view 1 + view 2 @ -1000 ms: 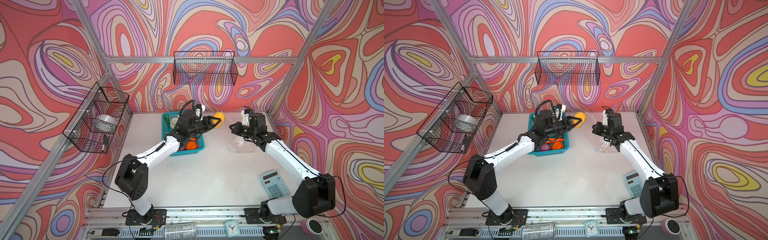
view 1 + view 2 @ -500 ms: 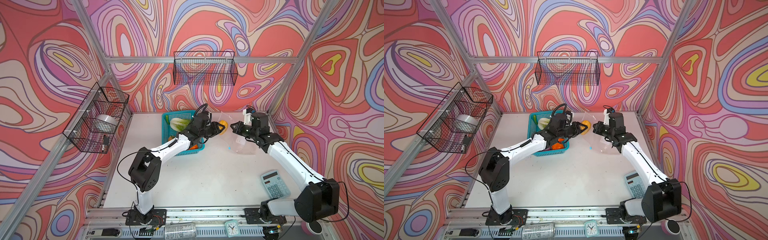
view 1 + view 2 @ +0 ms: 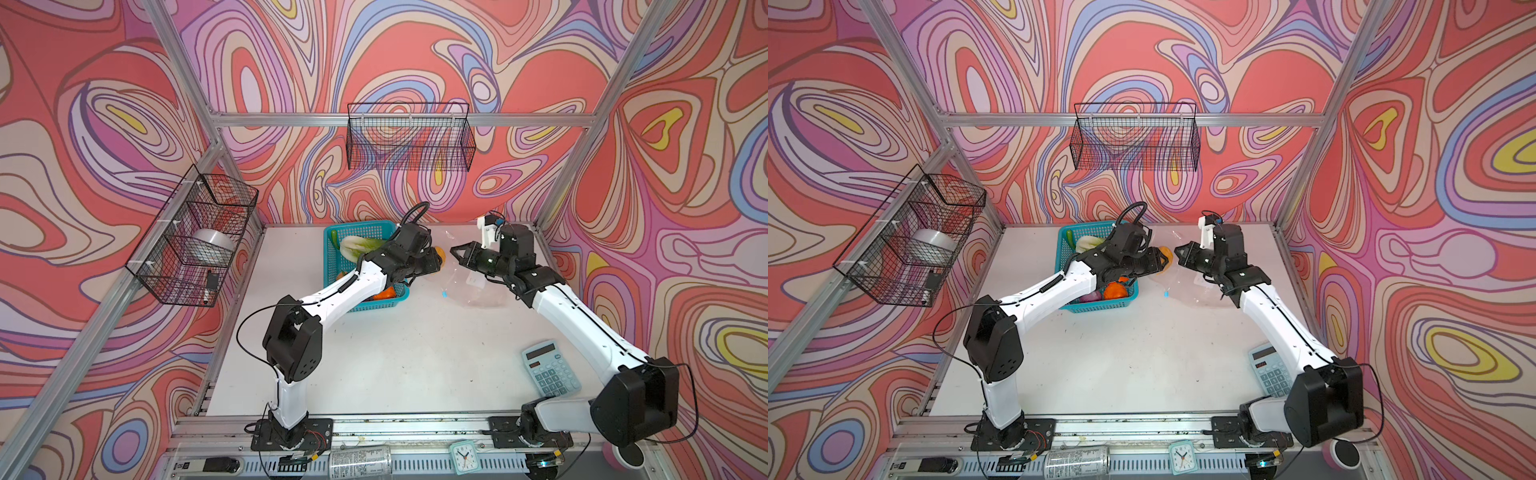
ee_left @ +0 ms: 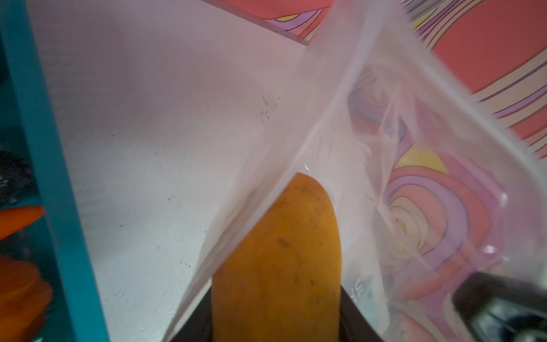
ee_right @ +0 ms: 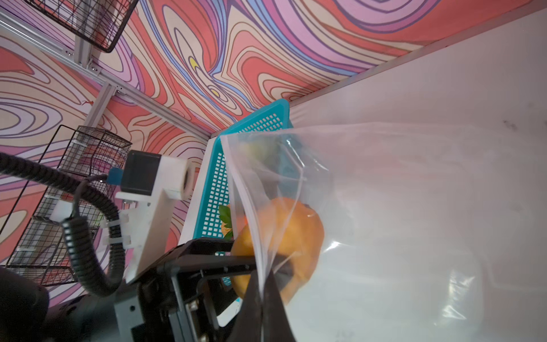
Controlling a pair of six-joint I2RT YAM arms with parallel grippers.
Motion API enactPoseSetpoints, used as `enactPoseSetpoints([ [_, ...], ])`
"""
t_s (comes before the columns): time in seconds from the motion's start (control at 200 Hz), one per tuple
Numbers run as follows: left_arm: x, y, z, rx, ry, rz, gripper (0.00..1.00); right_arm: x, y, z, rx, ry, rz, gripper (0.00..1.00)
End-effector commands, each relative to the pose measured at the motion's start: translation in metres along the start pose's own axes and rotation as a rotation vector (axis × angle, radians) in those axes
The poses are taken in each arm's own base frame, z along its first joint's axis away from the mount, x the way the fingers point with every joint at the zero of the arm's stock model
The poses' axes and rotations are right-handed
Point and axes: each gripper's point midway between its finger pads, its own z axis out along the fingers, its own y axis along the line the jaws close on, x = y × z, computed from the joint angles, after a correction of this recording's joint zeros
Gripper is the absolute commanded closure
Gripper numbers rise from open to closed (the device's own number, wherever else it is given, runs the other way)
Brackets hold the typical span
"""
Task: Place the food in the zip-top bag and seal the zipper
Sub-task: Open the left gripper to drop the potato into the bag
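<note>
A speckled orange-tan potato [image 4: 284, 251] sits between the dark fingers of my left gripper [image 3: 434, 262], which is opening. Its tip pokes into the mouth of the clear zip-top bag [image 5: 414, 207], as the right wrist view shows. My right gripper [image 5: 262, 299] is shut on the bag's upper mouth edge and holds it lifted; in both top views it faces the left gripper [image 3: 1160, 259]. The rest of the bag [image 3: 478, 286] lies on the table, and the zipper's light-blue slider [image 3: 444, 294] is at the near end of the mouth. More food, a cabbage [image 3: 359, 246] and a pumpkin [image 3: 1115, 291], lies in the teal basket [image 3: 357, 227].
The teal basket [image 4: 44, 148] stands just left of the bag mouth, under my left forearm. A calculator [image 3: 550, 368] lies at the front right. A small clock [image 3: 463, 451] and a can [image 3: 359, 459] sit on the front rail. Wire baskets [image 3: 409, 137] hang on the walls.
My left gripper has lowered the potato to the bag mouth. The right gripper has kept its hold on the bag edge.
</note>
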Motion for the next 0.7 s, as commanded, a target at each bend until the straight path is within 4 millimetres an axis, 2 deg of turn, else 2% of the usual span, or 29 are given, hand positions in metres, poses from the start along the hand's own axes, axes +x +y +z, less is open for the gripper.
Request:
enactPoseSetpoints([
  [0.0,0.015,0.036,-0.001,-0.166,0.041,0.055,0.49,-0.002,0.01,0.008,-0.045,0.003,0.007,1.0],
  [0.185,0.021,0.047,0.003,-0.198,0.054,0.048,0.39,0.001,0.001,0.012,-0.013,0.003,0.026,1.0],
  [0.371,0.018,0.04,0.002,-0.179,0.056,0.049,0.29,0.005,-0.004,0.014,0.001,0.012,0.032,1.0],
  [0.576,0.007,0.025,-0.014,-0.135,0.026,0.06,0.26,0.006,-0.008,0.014,0.014,0.01,0.033,1.0],
  [0.696,-0.004,0.011,-0.035,-0.079,-0.001,0.079,0.22,0.007,-0.012,0.016,0.033,0.01,0.028,1.0],
])
